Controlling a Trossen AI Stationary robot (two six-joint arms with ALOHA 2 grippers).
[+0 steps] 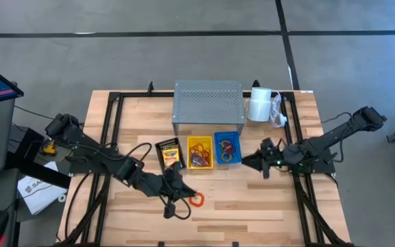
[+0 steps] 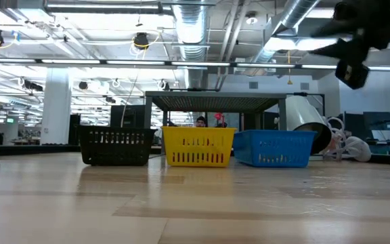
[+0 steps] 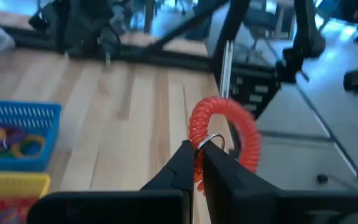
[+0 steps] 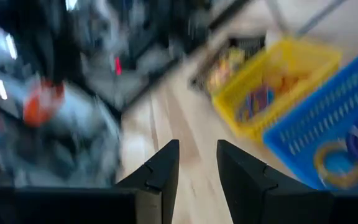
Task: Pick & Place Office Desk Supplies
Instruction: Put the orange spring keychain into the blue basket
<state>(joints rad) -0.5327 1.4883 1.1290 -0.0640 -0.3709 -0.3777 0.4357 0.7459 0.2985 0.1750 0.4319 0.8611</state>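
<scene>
The red coiled loop is hanging from the left gripper, whose fingers are pressing together on the little metal ring at its base. From above, that loop is showing just off the left gripper, high over the front part of the bench, a bit in front of the baskets.

Going left to right along the row in front of the grey perforated riser: the black basket is holding a yellow-and-green crayon box, then the yellow basket is sitting with a tangle of coloured bands in it, and the blue basket is carrying a few bigger loops. All three are sitting just beside each other. In the low view they're lining up the same way, black, yellow, blue.

The white roll is lying near the riser's right end.

Over on the right, the right gripper is hovering just beside the blue basket, its fingers standing apart with nothing between them.
</scene>
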